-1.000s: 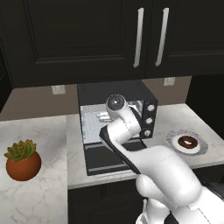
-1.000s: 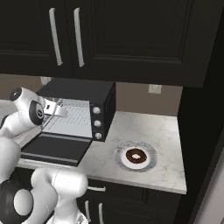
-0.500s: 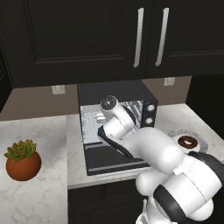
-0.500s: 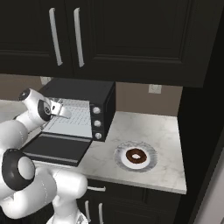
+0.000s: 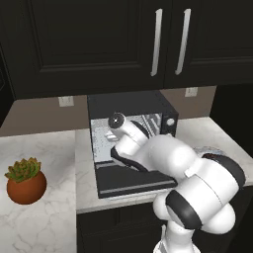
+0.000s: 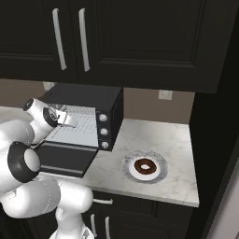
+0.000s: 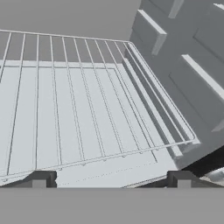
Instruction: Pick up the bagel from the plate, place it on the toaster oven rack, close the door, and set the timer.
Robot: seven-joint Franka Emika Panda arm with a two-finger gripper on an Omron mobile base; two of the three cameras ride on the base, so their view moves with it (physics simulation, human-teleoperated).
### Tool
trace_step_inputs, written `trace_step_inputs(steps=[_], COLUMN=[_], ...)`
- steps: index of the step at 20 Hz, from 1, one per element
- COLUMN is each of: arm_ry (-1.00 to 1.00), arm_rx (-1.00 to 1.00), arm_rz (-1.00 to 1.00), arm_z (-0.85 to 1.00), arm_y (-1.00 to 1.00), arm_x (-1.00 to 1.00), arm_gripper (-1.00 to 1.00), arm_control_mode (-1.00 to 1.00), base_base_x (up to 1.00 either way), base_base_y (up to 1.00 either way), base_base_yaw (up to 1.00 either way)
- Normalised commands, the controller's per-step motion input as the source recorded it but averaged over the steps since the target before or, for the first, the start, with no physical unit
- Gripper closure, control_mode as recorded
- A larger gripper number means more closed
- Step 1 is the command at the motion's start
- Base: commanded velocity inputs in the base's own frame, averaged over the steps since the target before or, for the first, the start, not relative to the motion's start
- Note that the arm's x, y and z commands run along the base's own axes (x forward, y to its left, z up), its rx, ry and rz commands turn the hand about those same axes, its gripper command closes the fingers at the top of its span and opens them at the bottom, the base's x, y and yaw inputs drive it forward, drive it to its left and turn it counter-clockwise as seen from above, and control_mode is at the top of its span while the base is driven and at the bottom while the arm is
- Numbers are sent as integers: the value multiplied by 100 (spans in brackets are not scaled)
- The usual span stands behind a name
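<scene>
The bagel (image 6: 145, 165) lies flat with its hole facing up on the plate (image 6: 158, 175), which sits on the bench (image 6: 163, 140) to the right of the black toaster oven (image 6: 88, 100), well apart from the arm. The door (image 6: 63, 158) hangs open, folded down toward the bench's front edge, and the toaster oven rack (image 7: 78, 113) spans the oven's inside, its thin bars running front to back. The tool (image 7: 111, 180) is spread wide and empty, its two tips just in front of the rack's front edge. A potted succulent (image 5: 26, 180) stands on the bench far to the left. The arm's bulky white links crowd the open oven mouth. Compared with a second ago, the elbow has swung higher and nearer the cameras, while bagel and plate are unmoved.
</scene>
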Motion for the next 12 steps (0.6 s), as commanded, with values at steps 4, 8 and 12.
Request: trace_step_inputs(steps=[4, 8, 12], arm_ry=[0, 0, 0], arm_rx=[-2, 0, 0], arm_rz=[0, 0, 0], arm_z=[-9, -1, -6], arm_y=[0, 0, 0], arm_x=[24, 29, 27], arm_gripper=[-100, -100, -100], arm_control_mode=[-100, -100, -100], base_base_x=[0, 0, 0], base_base_y=[0, 0, 0], base_base_yaw=[0, 0, 0])
